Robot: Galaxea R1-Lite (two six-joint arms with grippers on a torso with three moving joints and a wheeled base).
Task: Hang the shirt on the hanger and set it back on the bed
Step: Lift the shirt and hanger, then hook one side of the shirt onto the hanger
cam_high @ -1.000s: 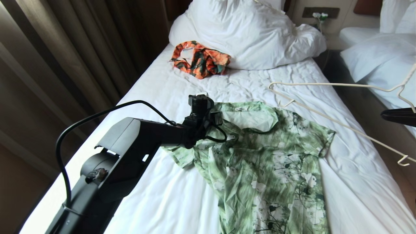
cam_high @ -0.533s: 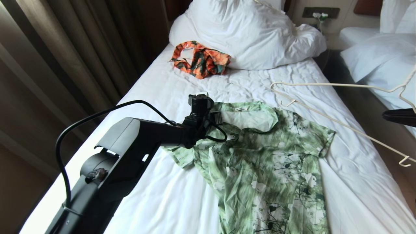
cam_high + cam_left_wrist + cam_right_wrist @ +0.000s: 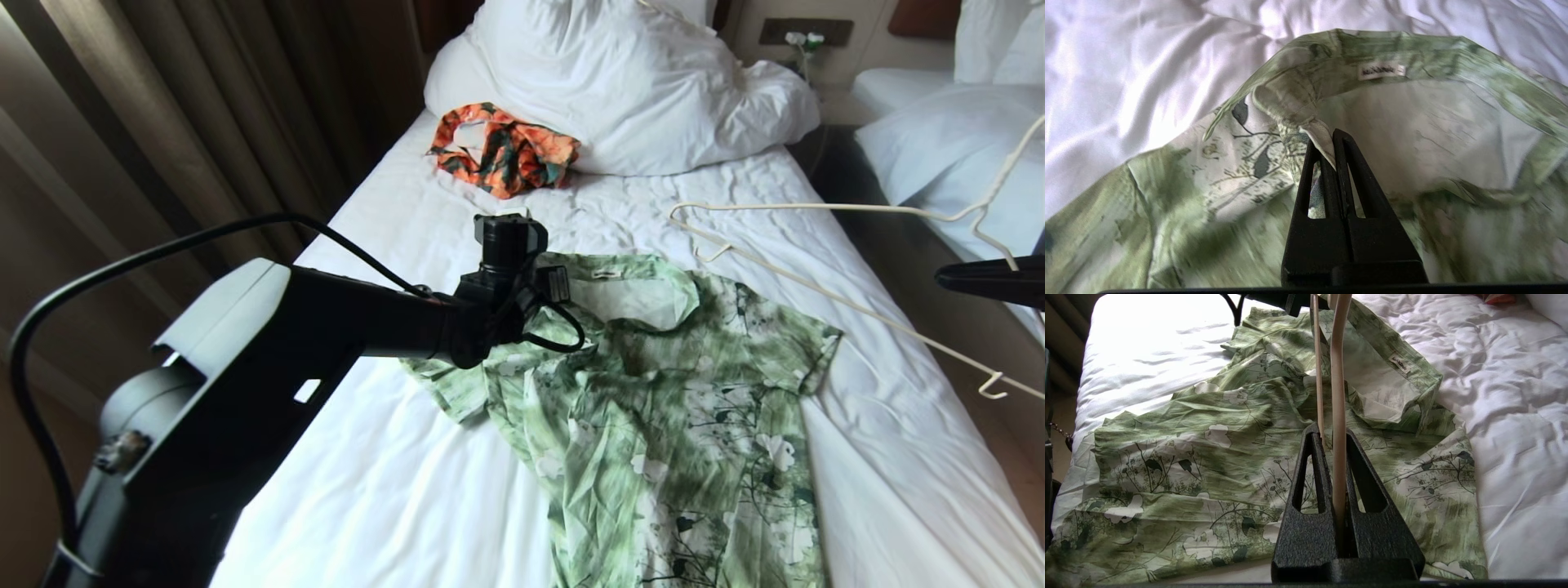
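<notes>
The green and white leafy shirt (image 3: 678, 392) lies spread on the bed (image 3: 392, 490), collar toward the pillows. My left gripper (image 3: 1331, 141) is shut on the shirt's (image 3: 1241, 163) front edge just below the collar, holding that edge up off the sheet. In the head view the left wrist (image 3: 502, 278) hides those fingers. My right gripper (image 3: 988, 276) comes in from the right edge and is shut on the thin cream hanger (image 3: 816, 208), which hangs in the air over the bed's right side. In the right wrist view the hanger (image 3: 1338, 375) rises from my shut right gripper (image 3: 1333, 437) above the shirt (image 3: 1229, 445).
An orange, green and black garment (image 3: 502, 147) lies crumpled against the big white pillow (image 3: 637, 82). Brown curtains (image 3: 163, 122) run along the bed's left side. A second white bed (image 3: 939, 131) stands to the right across a dark gap.
My left arm has risen and its wrist sits a little higher over the shirt's collar. The hanger has shifted slightly left and up with the right gripper. The shirt's body has stayed put.
</notes>
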